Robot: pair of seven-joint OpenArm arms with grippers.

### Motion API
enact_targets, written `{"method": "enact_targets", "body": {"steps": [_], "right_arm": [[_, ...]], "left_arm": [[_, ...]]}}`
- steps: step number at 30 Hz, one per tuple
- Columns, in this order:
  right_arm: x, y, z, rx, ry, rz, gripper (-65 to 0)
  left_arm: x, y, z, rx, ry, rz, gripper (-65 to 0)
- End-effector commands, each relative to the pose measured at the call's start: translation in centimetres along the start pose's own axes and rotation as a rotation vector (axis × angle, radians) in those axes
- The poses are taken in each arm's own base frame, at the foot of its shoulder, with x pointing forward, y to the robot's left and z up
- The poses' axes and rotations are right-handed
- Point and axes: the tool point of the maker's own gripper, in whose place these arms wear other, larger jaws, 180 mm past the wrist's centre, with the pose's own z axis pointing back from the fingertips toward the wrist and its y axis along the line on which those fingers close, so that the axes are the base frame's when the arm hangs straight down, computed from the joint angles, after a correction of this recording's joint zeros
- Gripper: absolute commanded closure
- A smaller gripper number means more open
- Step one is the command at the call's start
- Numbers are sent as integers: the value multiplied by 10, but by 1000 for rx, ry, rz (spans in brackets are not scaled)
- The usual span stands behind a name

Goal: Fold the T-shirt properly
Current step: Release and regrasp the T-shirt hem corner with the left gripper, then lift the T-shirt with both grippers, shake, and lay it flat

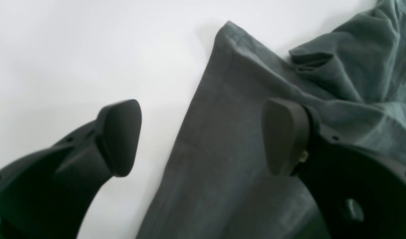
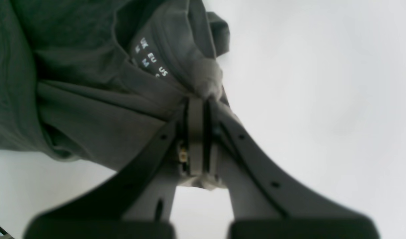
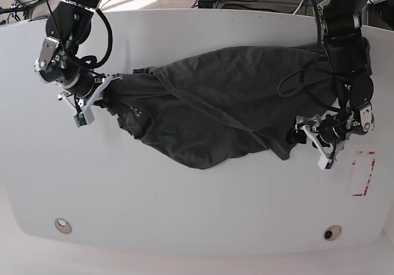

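Charcoal-grey soft cotton T-shirt (image 1: 243, 159) under the wide-open left claw (image 1: 203, 137), one pad over its edge: drop lower before closing. Right claw (image 2: 197, 109) is clamped on bunched collar cloth by the size label. Base view: shirt crumpled mid white counter (image 3: 184, 213); pull both ends apart evenly.

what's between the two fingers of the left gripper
In the left wrist view, the left gripper is open; between its fingers lie bare white table and the edge of the T-shirt.
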Motion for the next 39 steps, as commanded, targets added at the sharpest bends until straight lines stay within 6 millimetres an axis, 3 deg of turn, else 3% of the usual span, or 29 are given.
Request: {"method": "enact_targets", "body": {"steps": [1,6,15,18,23,26,30,33,37,39], "right_arm": [[17,-3,5,-5,-56,16,0],[18,-3,5,-6,-58,15,0],[18,-3,4,-5,-58,14,0],[18,-3,4,-5,-58,14,0],[18,-3,4,-5,-58,14,0],[17,-3,4,-5,-57,13,0],[17,-3,4,-5,-57,13,0],[17,-3,4,-5,-57,13,0],[18,-3,5,-7,-59,14,0],[27,-5,5,-10,-77,19,0]], "left_arm": [[24,-5,3,-15,-60,-23,-531],[10,-22,-14,-63,-26,13,-531],[-6,-26,-28,-87,-12,75,-524],[-6,-26,-28,-86,-13,78,-444],[-6,-25,-28,-84,-13,80,-133],[-6,-23,-28,-73,-14,91,-6],[2,-14,-22,-34,-40,119,0],[26,0,0,14,-133,118,0],[29,3,18,43,-135,78,0],[41,2,31,62,-149,35,0]]}}
